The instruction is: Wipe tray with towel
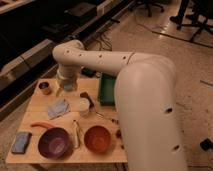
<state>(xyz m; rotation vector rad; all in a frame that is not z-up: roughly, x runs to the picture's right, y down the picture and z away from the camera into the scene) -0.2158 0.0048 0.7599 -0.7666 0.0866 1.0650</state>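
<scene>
Tray, the green one, sits on the wooden worktop at about 1 o'clock from the middle, and the big white arm hides its right side. We see the blue-gray towel lying crumpled at about 10 o'clock, well apart from the tray. The tool hangs above the far left part of the worktop, at about 11 o'clock, just past the towel and not touching it. We cannot tell if the tool is wide or narrow. A small metal cup stands just left of the tool, at its 9 o'clock. A white cup stands between the towel and the tray. Near us, a purple bowl and an orange bowl sit side by side, with a blue sponge at the near left corner.
</scene>
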